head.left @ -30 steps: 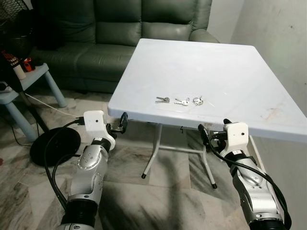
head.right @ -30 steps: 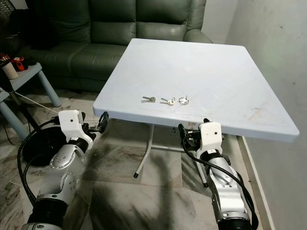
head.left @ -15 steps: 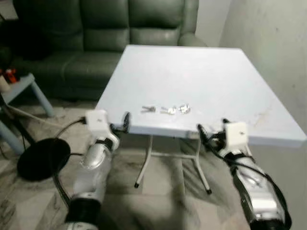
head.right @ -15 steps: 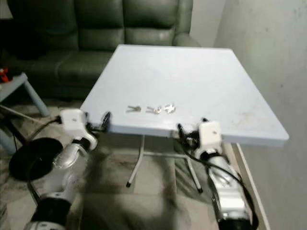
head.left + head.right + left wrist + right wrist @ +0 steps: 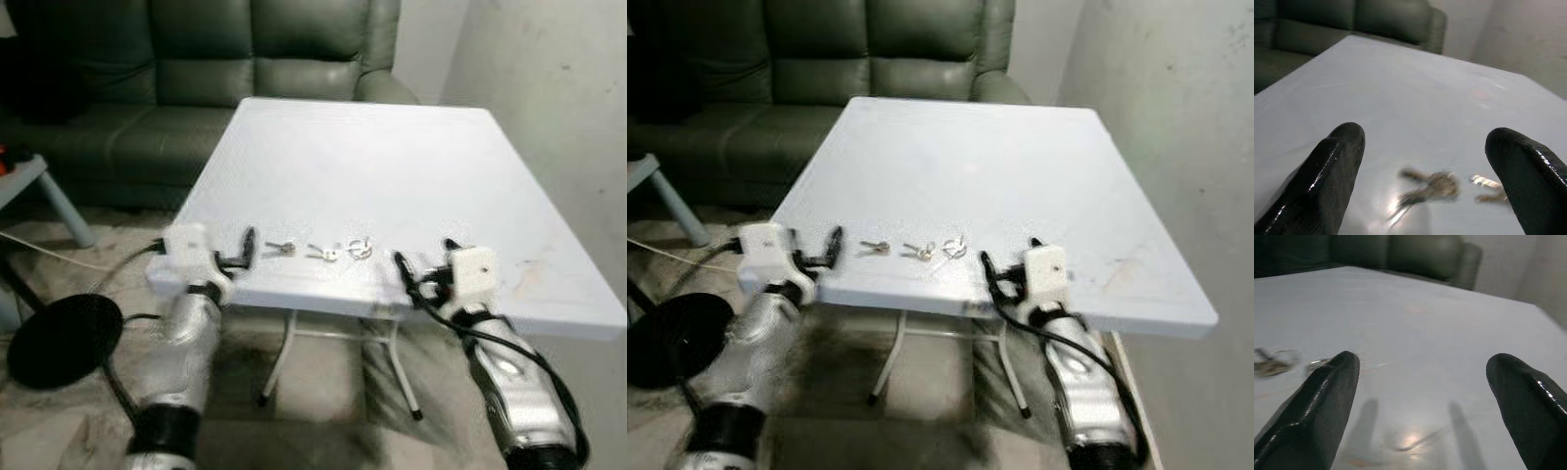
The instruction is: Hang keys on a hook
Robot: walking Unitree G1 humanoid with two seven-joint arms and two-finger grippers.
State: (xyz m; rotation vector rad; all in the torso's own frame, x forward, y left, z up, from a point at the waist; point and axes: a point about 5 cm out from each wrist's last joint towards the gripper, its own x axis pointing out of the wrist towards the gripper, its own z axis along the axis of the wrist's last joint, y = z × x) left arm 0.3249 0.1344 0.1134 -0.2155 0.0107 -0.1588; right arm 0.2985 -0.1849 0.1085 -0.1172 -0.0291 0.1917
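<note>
— What's hard to read for you here?

— The head views are blurred, so the keys (image 5: pixel 279 248) on the white tabletop (image 5: pixel 372 166) look like three small metal glints in a row near its front edge; you can't tell single keys from rings. The floor and your silver arms smear too.

— Do the wrist views help?

— Somewhat. The left wrist view gives you a bunch of keys (image 5: pixel 1425 188) lying flat, just ahead of the left tool (image 5: pixel 1425 171), whose glossy black fingers (image 5: pixel 1334 166) stand wide apart. The right tool (image 5: pixel 1420 401) is spread as well, above bare, smooth tabletop, with a thin ring (image 5: pixel 1320 364) off beside one finger.

— And behind?

— A dark green padded sofa (image 5: pixel 196 59) beyond the tabletop, a plain wall (image 5: pixel 558 88) on your right.
</note>
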